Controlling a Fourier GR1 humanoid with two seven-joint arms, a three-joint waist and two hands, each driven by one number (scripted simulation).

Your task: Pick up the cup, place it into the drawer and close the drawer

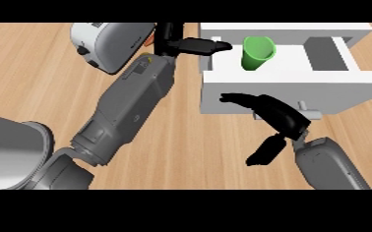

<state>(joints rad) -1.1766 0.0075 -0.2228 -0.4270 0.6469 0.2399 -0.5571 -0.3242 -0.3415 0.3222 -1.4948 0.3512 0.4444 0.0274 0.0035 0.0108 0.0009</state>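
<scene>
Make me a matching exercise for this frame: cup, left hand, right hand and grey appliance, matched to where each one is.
Things:
1. cup
2. left hand
3. right hand
4. grey appliance

Places:
A. in front of the drawer, at its front panel
B. inside the open drawer
C. top left on the counter
D. by the drawer's left wall, fingers pointing towards the cup

Pairs: 1-B, 2-D, 3-A, 4-C.

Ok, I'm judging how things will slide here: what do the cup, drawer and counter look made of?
The cup looks like plastic: even bright green, matt, no glassy shine. The drawer looks like painted wood or laminate: flat white matt panels; which, I cannot tell. The counter looks like wood: light brown with grain lines.
</scene>
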